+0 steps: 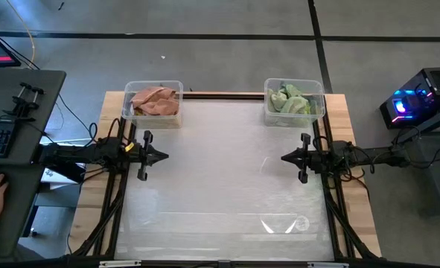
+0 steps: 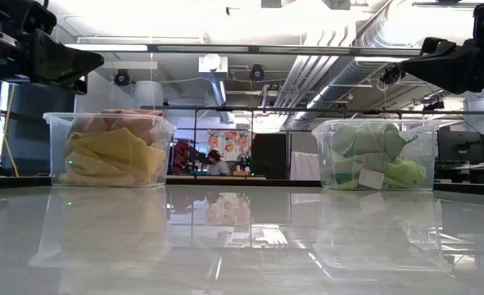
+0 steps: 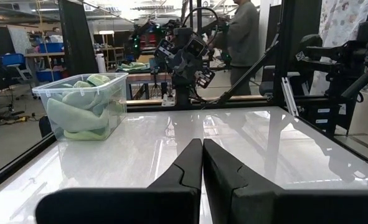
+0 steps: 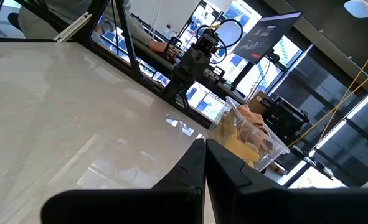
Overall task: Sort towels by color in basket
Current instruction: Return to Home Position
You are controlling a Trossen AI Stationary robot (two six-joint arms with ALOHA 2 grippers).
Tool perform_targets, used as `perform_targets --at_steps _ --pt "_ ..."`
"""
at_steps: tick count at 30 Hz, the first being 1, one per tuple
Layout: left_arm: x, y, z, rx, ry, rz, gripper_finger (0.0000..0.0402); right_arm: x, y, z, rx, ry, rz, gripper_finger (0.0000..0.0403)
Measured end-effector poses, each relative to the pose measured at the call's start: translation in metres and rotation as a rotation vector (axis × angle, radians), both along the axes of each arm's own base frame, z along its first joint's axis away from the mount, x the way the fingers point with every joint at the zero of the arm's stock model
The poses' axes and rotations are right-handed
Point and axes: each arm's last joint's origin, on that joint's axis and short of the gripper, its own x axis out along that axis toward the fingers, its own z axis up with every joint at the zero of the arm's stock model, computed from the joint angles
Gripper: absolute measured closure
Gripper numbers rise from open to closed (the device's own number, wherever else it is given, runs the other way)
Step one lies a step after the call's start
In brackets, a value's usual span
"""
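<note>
Towels [image 1: 155, 100] sit sorted along the bench's [image 1: 220, 186] far edge. You have the peach and mustard towels [image 2: 115, 156] in the clear bin [image 1: 154, 84] at the far left corner, and the green towels [image 1: 290, 100] in the second clear bin [image 1: 294, 81] at the far right corner. Your left gripper [image 1: 164, 156] hangs above the left edge, clenched on nothing. Your right gripper [image 1: 284, 158] hangs above the right edge, also clenched and empty.
</note>
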Motion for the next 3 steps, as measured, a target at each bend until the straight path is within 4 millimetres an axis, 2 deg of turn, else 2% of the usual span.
perform_targets --at_steps 3 --pt "0.0 0.0 0.0 0.0 0.0 0.0 0.04 0.0 0.0 0.0 0.0 0.0 0.0 0.0401"
